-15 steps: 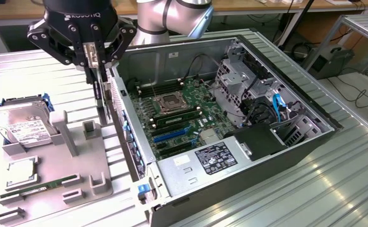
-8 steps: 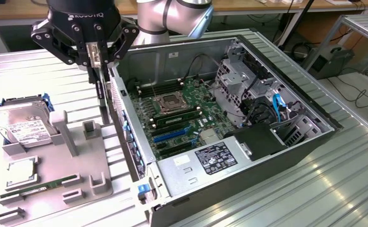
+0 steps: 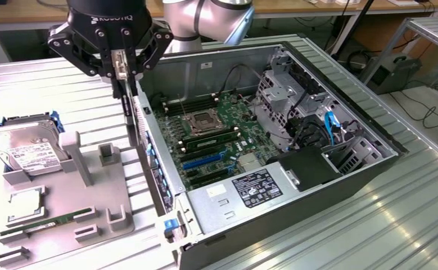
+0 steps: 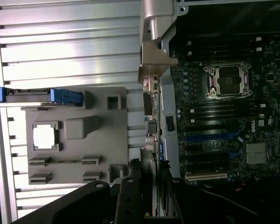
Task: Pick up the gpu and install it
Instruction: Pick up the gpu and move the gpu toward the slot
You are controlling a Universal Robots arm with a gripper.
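**Item: gripper [image 3: 120, 72] [image 4: 151, 196].** My two fingers are clamped on the top edge of the gpu. Nothing else touches them.

**Item: gpu [image 3: 127, 115] [image 4: 151, 112].** Thin black card hanging edge-down from my fingers, clear of every surface. The silvery bracket shows along one end in the wrist view. The card hangs right along the near side wall of the computer case [image 3: 196, 70], between the tray and the open interior.

**Item: motherboard [image 3: 219, 126] [image 4: 224, 130].** It lies flat in the case bottom, with the empty processor socket [image 3: 203, 121] [image 4: 227, 80] near its middle. The blue slots [image 3: 203, 161] [image 4: 205, 138] sit beside it, and open air stands above them.

**Item: drive cage and cables [image 3: 286, 107].** They crowd the case on the exterior view's right, and the power supply [image 3: 256, 188] boxes in the near corner.

**Item: grey tray [image 3: 76, 185] [image 4: 107, 135].** It sits on the ribbed table [image 3: 353, 236] [image 4: 65, 51], just beside the case wall on the exterior view's left. Upright posts rise from it near the card.

**Item: hard drive [image 3: 27, 149].** It stands tilted in its blue carrier at the tray's far end.

**Item: processor chip [image 3: 25, 203] [image 4: 43, 136] and green memory stick [image 3: 50, 220].** The chip lies flat in its tray pocket and the stick stands on its long edge in its holders, both well apart from the card.
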